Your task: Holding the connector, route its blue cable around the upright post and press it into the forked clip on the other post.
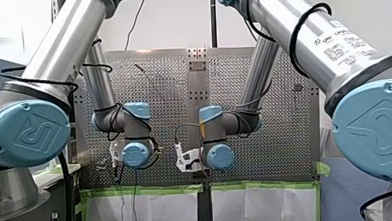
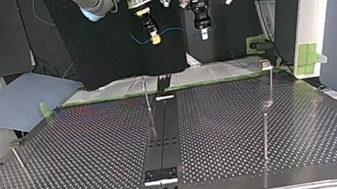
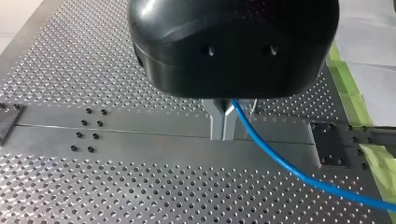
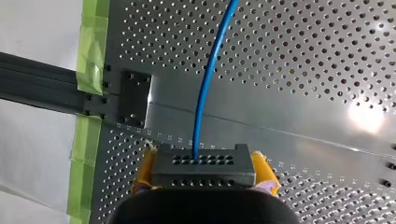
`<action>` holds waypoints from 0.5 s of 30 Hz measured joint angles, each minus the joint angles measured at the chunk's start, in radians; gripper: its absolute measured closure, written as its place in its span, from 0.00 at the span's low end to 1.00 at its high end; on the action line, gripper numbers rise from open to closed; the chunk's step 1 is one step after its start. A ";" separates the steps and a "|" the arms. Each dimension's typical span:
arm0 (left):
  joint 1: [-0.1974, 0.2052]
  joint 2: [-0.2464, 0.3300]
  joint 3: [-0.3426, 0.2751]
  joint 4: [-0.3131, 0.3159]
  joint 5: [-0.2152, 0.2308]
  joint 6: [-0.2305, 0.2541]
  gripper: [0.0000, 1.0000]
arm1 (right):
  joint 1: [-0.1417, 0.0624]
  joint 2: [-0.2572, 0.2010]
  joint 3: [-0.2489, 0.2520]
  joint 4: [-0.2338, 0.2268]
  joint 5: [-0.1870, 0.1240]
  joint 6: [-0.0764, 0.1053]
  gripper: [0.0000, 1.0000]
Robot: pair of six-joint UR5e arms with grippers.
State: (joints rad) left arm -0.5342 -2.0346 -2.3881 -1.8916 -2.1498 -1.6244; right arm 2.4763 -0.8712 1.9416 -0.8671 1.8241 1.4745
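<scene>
Clamping the connector between yellow-padded fingers, the right gripper runs the blue cable straight ahead to the left gripper, whose metal fingers pinch it; the forked clip stands well below, likelier nearer the left fingers

Cable: blue throughout. Connector: dark grey, rows of small holes. Right gripper: yellow pads, black body. Left gripper: black body, bare grey metal fingers. Worktop: silver-grey, regular grid of perforations. Tape: green. Arm joint caps: light blue. Arm tubes: silver.
</scene>
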 joint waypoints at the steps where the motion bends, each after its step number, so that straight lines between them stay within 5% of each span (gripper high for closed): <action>1: 0.000 0.000 0.000 0.000 0.000 0.000 1.00 | 0.000 0.000 0.000 0.001 0.000 0.000 1.00; 7: 0.016 -0.002 -0.006 -0.010 0.033 -0.033 1.00 | -0.005 0.001 -0.009 0.011 0.012 0.005 1.00; 15: 0.018 0.064 -0.005 -0.049 0.055 -0.107 1.00 | -0.010 -0.067 -0.024 0.052 0.032 0.077 1.00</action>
State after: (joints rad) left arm -0.5166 -1.9705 -2.3930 -1.9402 -2.0949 -1.7313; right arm 2.4660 -0.9385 1.9174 -0.8153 1.8561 1.5513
